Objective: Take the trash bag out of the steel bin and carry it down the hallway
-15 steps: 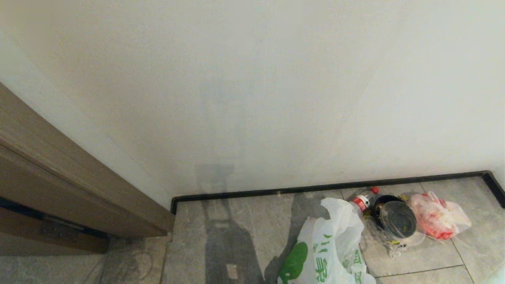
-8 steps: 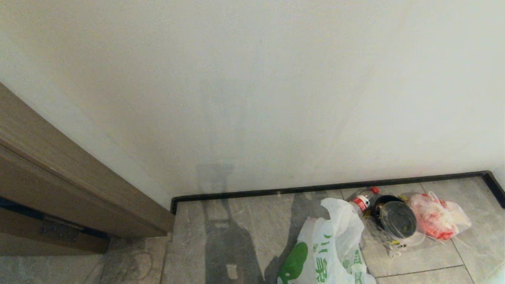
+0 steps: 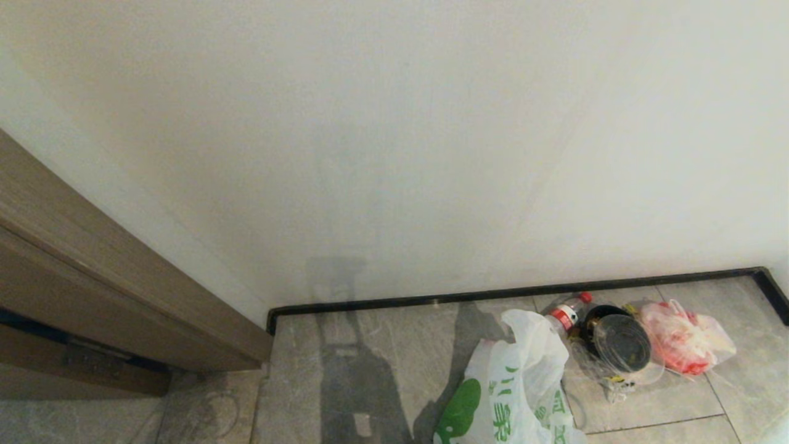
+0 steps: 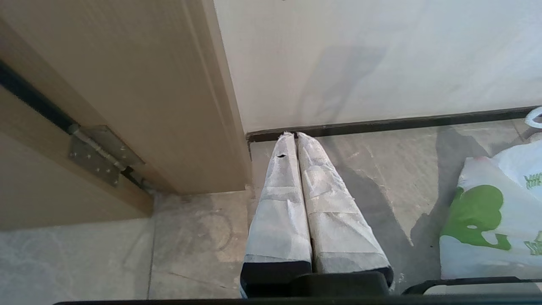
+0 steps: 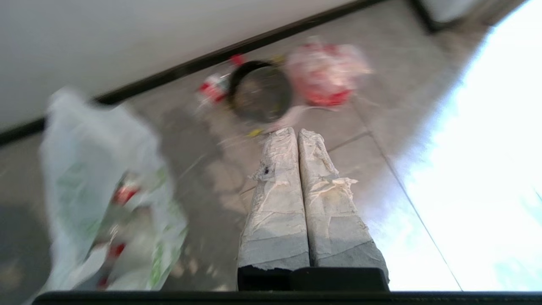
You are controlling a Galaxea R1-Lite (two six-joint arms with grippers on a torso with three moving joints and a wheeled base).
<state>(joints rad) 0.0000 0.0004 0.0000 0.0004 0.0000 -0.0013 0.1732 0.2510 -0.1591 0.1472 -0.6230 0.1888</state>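
1. Fingers wrapped in pale tape on the right gripper [image 5: 297, 132] are pressed flat together with nothing between them; it hangs over the pale grey stone-look floor tiles [image 5: 377, 140], aimed toward the litter by the wall. Its view is smeared, which suggests the arm is swinging.

2. Left gripper [image 4: 294, 135], taped the same way, is likewise pinched closed and empty, parked low beside the tan wooden door [image 4: 127, 84] and its hinge.

3. Neither arm shows in the head view, and across the last second that view is unchanged: nothing on the floor has shifted.

4. Nearest the right gripper stands the thin crinkly white plastic trash bag with green print [image 3: 518, 388], slumped on the tiles with its mouth open and red-labelled rubbish visible inside from the right wrist view [image 5: 106, 199]. It touches no gripper.

5. Just beyond it, against the black baseboard [image 3: 431, 302], lie a clear bottle with a red cap [image 3: 570, 311], a round black-rimmed container tipped on its side [image 3: 619, 342] and a clear bag with red print [image 3: 684, 338].

6. Judgement: the bag is out, set down at the end of the hallway, so the carry looks finished and the empty right arm is probably pulling clear.
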